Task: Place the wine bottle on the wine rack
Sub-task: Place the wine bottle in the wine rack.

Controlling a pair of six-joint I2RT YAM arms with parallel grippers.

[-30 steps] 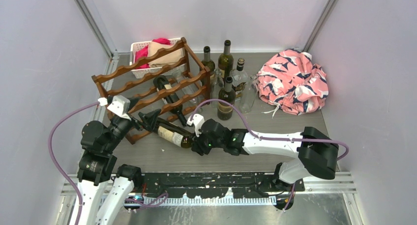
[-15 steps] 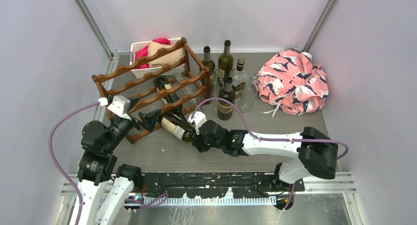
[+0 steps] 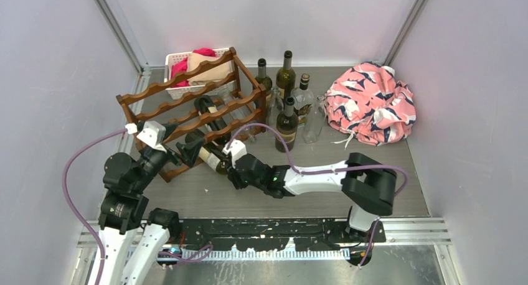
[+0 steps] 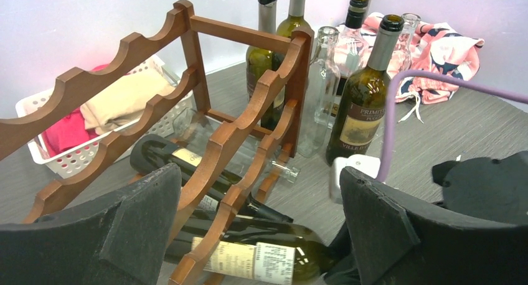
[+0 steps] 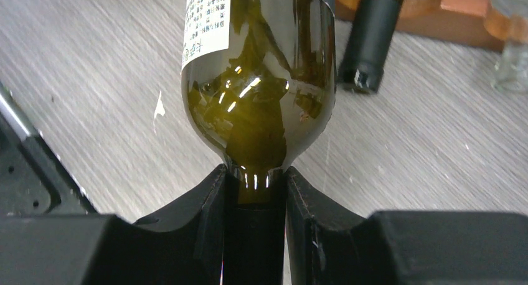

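Note:
The wine rack (image 3: 193, 104) of dark reddish wood stands at the back left; the left wrist view shows its wavy rails (image 4: 249, 111) close up. A green wine bottle (image 3: 212, 155) with a white label lies almost flat, its base end over the rack's lowest front rail and its neck pointing towards me. My right gripper (image 3: 235, 170) is shut on that neck, the fingers (image 5: 205, 204) clamping it just below the bottle's shoulder (image 5: 261, 111). My left gripper (image 3: 180, 151) hangs open beside the rack's front left, above the labelled bottle (image 4: 261, 257), holding nothing.
A dark bottle (image 3: 208, 114) and a clear glass one (image 3: 233, 107) lie in the rack. Several upright bottles (image 3: 286, 123) stand just right of it. Behind the rack is a white basket (image 3: 177, 64) of cloths. A pink patterned cloth (image 3: 372, 103) lies at the back right.
My right arm has reached left and away, sliding the bottle base-first into the rack's bottom tier. The left arm has stayed still with its jaws wide.

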